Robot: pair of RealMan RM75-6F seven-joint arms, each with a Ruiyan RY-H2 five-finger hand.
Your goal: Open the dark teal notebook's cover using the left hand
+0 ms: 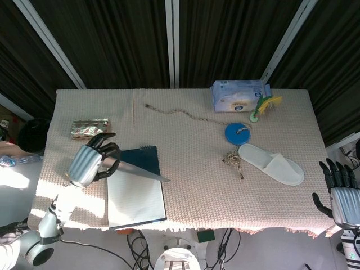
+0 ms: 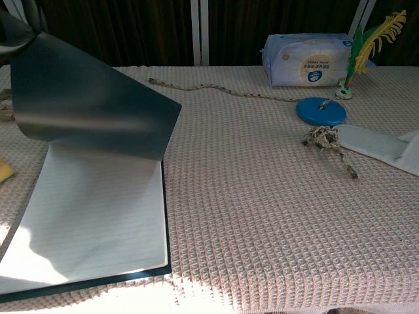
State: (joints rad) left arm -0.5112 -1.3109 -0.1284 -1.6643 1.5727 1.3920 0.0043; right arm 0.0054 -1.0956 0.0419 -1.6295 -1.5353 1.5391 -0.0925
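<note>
The dark teal notebook (image 1: 136,198) lies near the table's front left edge, its lined white page (image 2: 91,222) bare. Its cover (image 1: 140,164) is lifted off the page and curls upward, standing high in the chest view (image 2: 91,108). My left hand (image 1: 90,162) is above the notebook's left side and grips the cover's free edge, fingers curled around it. In the chest view that hand is cut off at the top left corner. My right hand (image 1: 340,194) hangs off the table's right edge, fingers spread, holding nothing.
A foil packet (image 1: 89,128) lies behind the left hand and a yellow sponge (image 2: 3,171) beside the page. Further right are a rope (image 1: 185,113), a tissue pack (image 1: 239,95), a blue disc (image 1: 237,133), a twine knot (image 1: 232,159) and a white slipper (image 1: 271,164).
</note>
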